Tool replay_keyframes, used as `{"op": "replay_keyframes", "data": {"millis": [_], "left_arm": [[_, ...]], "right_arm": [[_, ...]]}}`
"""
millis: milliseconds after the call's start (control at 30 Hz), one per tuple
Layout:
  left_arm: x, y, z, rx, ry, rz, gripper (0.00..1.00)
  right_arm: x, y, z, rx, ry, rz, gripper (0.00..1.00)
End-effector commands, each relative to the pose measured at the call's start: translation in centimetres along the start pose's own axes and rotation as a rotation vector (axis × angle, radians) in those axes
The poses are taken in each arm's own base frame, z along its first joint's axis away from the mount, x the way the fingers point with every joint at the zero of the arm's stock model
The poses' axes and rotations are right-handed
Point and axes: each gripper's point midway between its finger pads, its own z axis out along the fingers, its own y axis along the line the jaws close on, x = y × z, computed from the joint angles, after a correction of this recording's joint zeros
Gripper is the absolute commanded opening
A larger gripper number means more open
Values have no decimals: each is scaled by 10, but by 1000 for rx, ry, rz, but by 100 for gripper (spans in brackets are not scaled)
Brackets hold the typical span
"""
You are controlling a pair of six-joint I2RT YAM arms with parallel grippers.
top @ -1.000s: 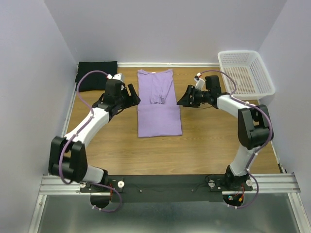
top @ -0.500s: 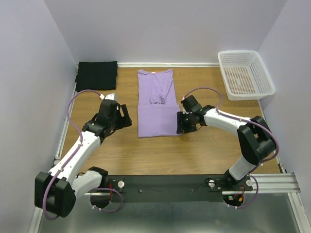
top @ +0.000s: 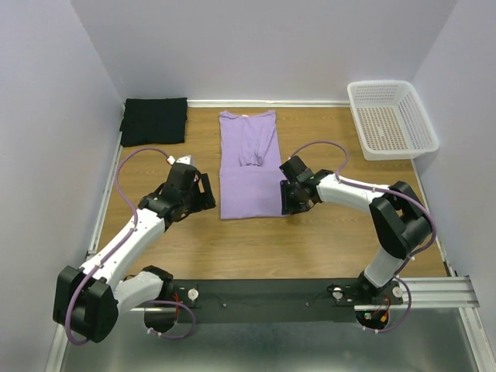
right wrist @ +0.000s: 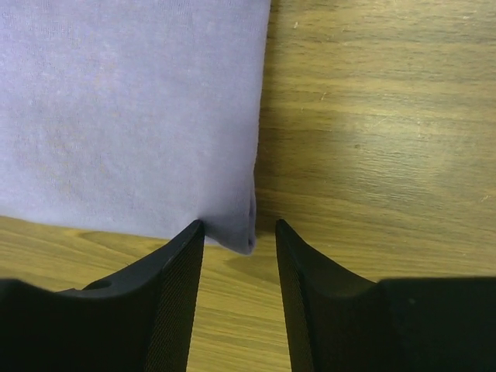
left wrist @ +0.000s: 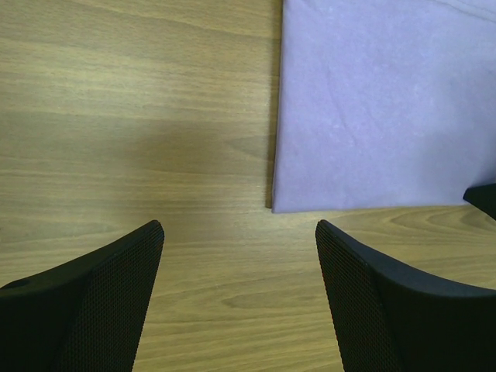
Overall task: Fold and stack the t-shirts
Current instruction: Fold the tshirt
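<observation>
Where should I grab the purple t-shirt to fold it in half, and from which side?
Take the lavender t-shirt by its two near hem corners, coming in low from the near edge. It lies flat as a long strip, with those corners free on the wooden table. The right claw straddles one; the left claw hangs open short of the other.

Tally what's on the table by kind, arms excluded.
T-shirts: 2 (lavender t-shirt, black t-shirt)
Baskets: 1 (white basket)
Total: 3
</observation>
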Motion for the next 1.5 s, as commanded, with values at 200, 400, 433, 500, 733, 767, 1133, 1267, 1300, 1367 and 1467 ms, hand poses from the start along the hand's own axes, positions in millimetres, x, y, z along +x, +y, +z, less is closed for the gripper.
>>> {"op": "replay_keyframes", "data": {"millis": [200, 400, 433, 500, 733, 767, 1133, 1267, 1300, 1367, 1467], "left_arm": [[12, -12, 12, -42, 33, 23, 88], [24, -22, 20, -39, 86, 44, 89], [27, -22, 24, -50, 103, 51, 89], [29, -25, 26, -53, 114, 64, 89], [39, -32, 39, -83, 169, 76, 89], [41, -32, 40, -90, 175, 66, 88], [64, -27, 59, -177, 255, 9, 64], [65, -29, 64, -191, 268, 8, 65], [64, -30, 65, -192, 267, 7, 65], [66, -29, 68, -203, 274, 0, 65], [66, -33, 71, -192, 276, -9, 65]], "right_arm": [[54, -22, 23, 196, 161, 28, 42], [71, -34, 23, 261, 215, 23, 34], [73, -35, 24, 264, 222, 24, 30], [72, -35, 25, 267, 222, 16, 24], [70, -33, 24, 256, 221, -2, 0], [69, -33, 24, 253, 220, -5, 0], [67, -31, 23, 237, 221, -39, 0], [67, -30, 21, 228, 220, -42, 0], [67, -30, 21, 228, 220, -42, 0], [66, -30, 21, 226, 220, -43, 1], [66, -29, 21, 223, 218, -49, 0]]}}
